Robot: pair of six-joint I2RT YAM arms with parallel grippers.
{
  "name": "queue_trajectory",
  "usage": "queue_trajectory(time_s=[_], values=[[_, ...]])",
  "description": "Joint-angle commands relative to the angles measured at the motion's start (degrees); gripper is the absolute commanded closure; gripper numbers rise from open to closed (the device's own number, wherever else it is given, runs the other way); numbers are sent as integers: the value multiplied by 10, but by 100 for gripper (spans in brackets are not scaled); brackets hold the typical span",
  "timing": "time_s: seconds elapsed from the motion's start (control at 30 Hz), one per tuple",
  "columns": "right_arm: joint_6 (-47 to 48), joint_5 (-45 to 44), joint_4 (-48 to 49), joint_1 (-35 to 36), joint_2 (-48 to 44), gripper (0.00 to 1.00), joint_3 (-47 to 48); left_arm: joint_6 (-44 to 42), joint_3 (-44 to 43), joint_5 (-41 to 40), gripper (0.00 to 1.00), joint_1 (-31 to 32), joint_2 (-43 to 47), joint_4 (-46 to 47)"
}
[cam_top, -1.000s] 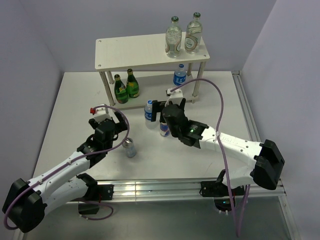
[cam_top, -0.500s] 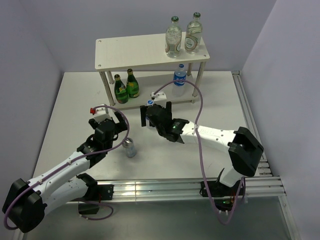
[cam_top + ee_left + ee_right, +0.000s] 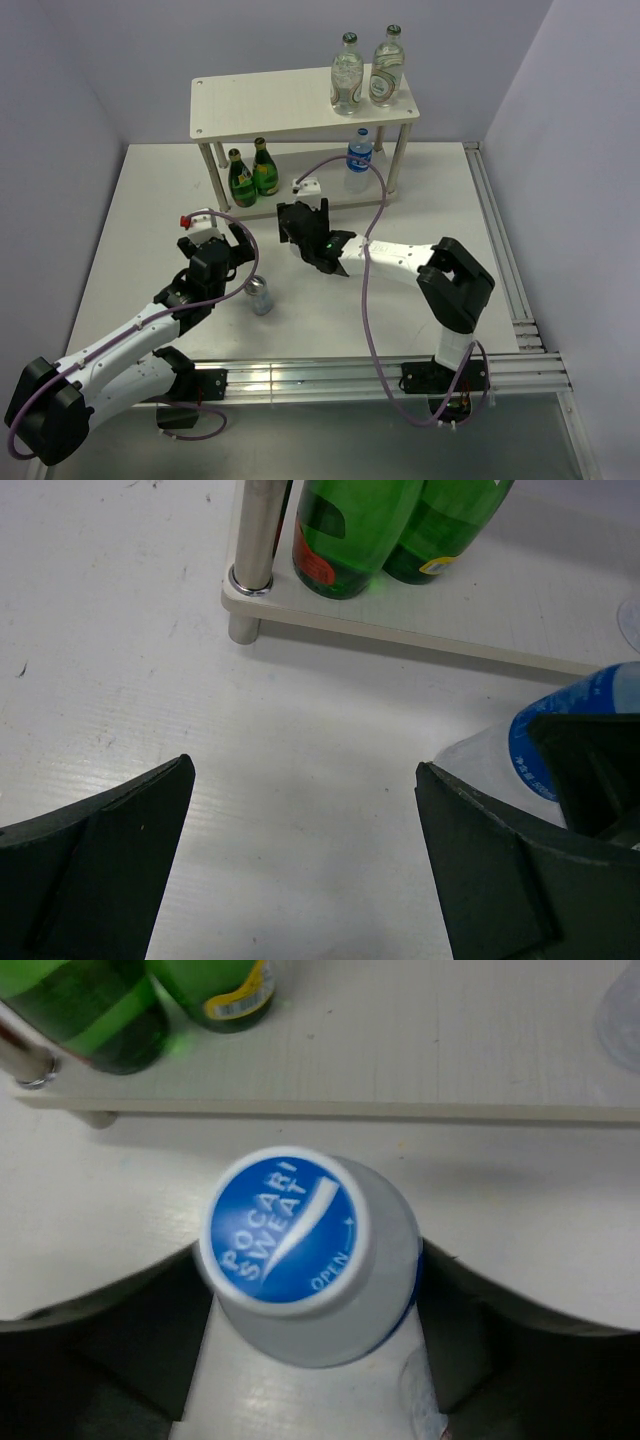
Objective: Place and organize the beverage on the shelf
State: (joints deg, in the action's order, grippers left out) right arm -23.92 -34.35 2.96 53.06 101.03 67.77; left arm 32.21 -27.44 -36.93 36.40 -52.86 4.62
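Right wrist, bottle (image 3: 285, 1230) between right tool (image 3: 312, 1290) fingers

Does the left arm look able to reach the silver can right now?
Probably: the can stands free on the table beside the open left gripper, nothing between, though behind its jaws, so it must back up.

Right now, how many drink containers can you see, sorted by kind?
Clear glass bottles: 2
Green glass bottles: 2
Blue-labelled plastic bottle: 1
Pocari Sweat bottle: 1
Cans: 2
Total: 8
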Motion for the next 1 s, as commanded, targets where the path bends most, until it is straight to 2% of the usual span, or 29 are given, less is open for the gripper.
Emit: queue_trajectory(time_s=[0.0, 0.07, 0.1, 0.17, 0.2, 0.27, 0.3, 0.37, 0.4, 0.67, 0.97], values=[[9, -41, 50, -4, 26, 29, 33, -1, -10, 1, 1, -3, 7, 5], [14, -47, 56, -6, 34, 43, 40, -1, -11, 1, 1, -3, 5, 3], [15, -50, 57, -6, 33, 54, 40, -1, -10, 2, 1, -3, 6, 4], [18, -54, 57, -8, 27, 64, 42, -1, -10, 3, 1, -3, 6, 4], [19, -57, 57, -7, 23, 73, 42, -1, -10, 2, 1, -3, 5, 4], [27, -66, 54, -8, 7, 82, 45, -1, -10, 3, 1, -3, 7, 5], [29, -80, 52, -8, 1, 90, 47, 0, -10, 3, 1, -3, 7, 4], [43, -94, 51, -9, -17, 98, 54, 0, -10, 3, 1, -3, 8, 5], [49, -99, 51, -11, -22, 100, 56, -1, -9, 2, 1, -3, 9, 5], [79, -114, 59, -52, -80, 100, 85, 0, -9, 2, 1, -2, 11, 5], [96, -99, 83, -108, -64, 100, 119, -1, -9, 4, 1, -2, 6, 7]])
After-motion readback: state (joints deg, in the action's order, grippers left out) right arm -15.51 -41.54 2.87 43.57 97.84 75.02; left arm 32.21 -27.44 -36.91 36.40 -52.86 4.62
